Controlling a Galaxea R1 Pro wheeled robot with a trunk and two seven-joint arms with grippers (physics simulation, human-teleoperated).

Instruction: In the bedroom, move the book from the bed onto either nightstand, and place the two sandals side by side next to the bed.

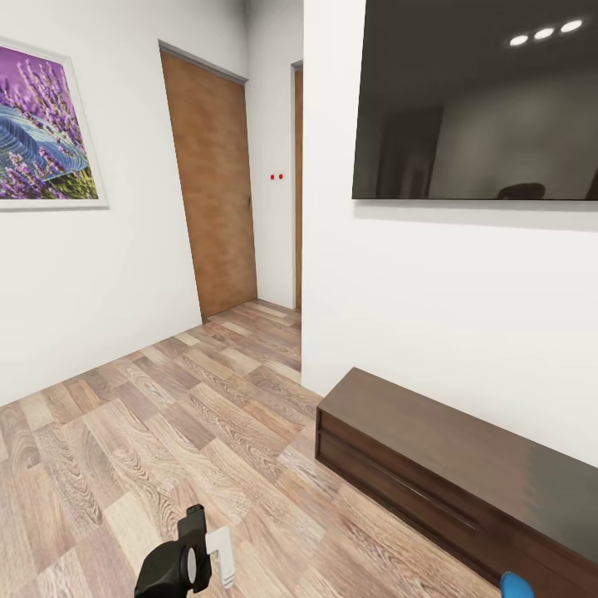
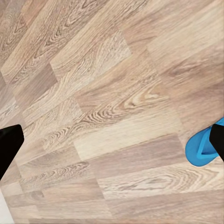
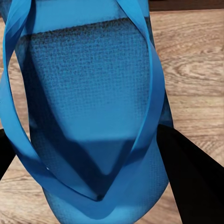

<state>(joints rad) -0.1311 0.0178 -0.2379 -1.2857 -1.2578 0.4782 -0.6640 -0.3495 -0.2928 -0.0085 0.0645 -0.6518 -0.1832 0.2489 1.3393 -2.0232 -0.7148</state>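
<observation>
From my head camera I count two brown wooden doors (image 1: 212, 187) — one full-faced on the left wall, one a thin strip further back (image 1: 298, 187) — one framed lavender picture (image 1: 46, 133), one big dark wall-mounted screen (image 1: 477, 100) and one long low dark brown cabinet (image 1: 448, 473) against the white wall (image 1: 415, 291) under it. The light-brown wood-plank floor (image 1: 166, 432) runs through everything.

Of the bright blue flip-flop sandals I can count one for certain. My right tool (image 3: 100, 154) is clamped on that sandal (image 3: 93, 116): in the right wrist view a dark finger (image 3: 191, 177) sits at either side of it, touching its edges. Its long axis runs along my fingers, the point where the two straps meet lying near the fingers, the straps fanning out away from them. It hangs above the floor, just in front of the cabinet. In the head view a small blue tip (image 1: 517, 585) peeps up at the lower edge on my right.

My left tool (image 1: 208, 552) is low in the head view, over bare planks; its fingers stand apart with nothing between them. In the left wrist view the rounded end of a blue sandal (image 2: 203, 149) shows beside one finger (image 2: 218, 140) — I cannot tell if it is the same sandal.
</observation>
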